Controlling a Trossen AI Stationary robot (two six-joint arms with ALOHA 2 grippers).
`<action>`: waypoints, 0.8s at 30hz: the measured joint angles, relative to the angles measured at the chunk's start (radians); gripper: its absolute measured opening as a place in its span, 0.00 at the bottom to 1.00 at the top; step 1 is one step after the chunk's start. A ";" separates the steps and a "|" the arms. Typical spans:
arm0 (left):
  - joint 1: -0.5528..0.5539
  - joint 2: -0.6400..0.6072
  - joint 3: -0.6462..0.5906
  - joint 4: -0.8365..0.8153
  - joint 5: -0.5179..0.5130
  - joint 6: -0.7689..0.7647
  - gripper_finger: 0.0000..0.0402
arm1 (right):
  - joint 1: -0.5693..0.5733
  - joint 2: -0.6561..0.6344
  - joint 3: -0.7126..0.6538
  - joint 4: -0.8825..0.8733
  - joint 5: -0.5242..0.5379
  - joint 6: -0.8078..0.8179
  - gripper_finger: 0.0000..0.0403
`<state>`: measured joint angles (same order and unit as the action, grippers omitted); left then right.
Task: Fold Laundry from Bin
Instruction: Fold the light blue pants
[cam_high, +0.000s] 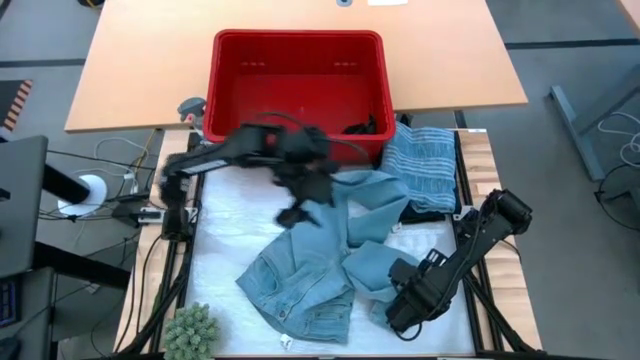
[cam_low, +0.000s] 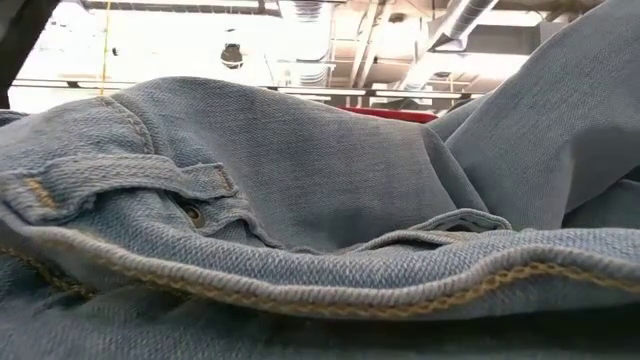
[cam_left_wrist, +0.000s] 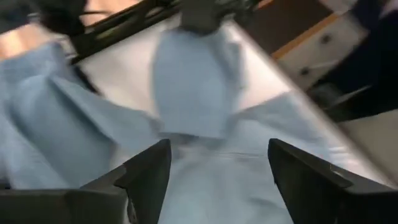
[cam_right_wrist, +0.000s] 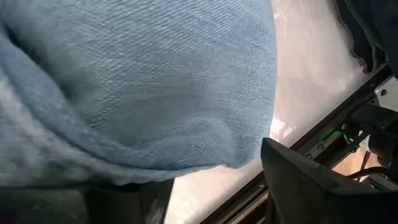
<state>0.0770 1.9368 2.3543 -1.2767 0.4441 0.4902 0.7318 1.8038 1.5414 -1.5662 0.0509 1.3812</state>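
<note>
Light blue jeans (cam_high: 320, 270) lie crumpled on the white table top, filling the low view (cam_low: 300, 150). My left gripper (cam_high: 298, 213) hovers open over the jeans' upper part; in its wrist view (cam_left_wrist: 217, 180) the cloth (cam_left_wrist: 186, 106) lies below the fingers. My right gripper (cam_high: 398, 305) is low at a jeans leg near the table's right front. In its wrist view (cam_right_wrist: 214, 186) the denim (cam_right_wrist: 124, 81) covers one finger, and a gap shows beside the other finger (cam_right_wrist: 298, 180). The red bin (cam_high: 298, 38) stands at the far edge. My left gripper touches nothing that shows. My right gripper is open; a fold of the jeans leg (cam_right_wrist: 186, 155) hangs over one finger and hides it. Whether the fingers touch the cloth, I cannot tell.
A grey-blue striped garment (cam_high: 425, 160) lies at the far right beside the bin, with dark cloth (cam_high: 430, 212) at its near edge and more dark cloth (cam_high: 365, 127) in the bin. A green plant-like ball (cam_high: 190, 330) sits at the front left corner.
</note>
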 joint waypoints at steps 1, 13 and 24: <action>-0.007 -0.033 0.000 -0.035 0.034 -0.026 0.65 | 0.004 0.000 0.000 0.002 0.001 -0.001 0.66; -0.476 -0.256 -0.040 -0.069 -0.508 -0.166 0.63 | 0.005 0.000 0.000 0.007 0.056 -0.024 0.69; -0.534 -0.308 -0.487 0.057 -0.485 -0.689 0.63 | 0.000 0.000 0.000 0.043 0.060 -0.149 0.69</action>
<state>-0.4567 1.6288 1.8669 -1.2199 -0.0407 -0.1991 0.7315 1.8038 1.5414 -1.5228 0.1113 1.2317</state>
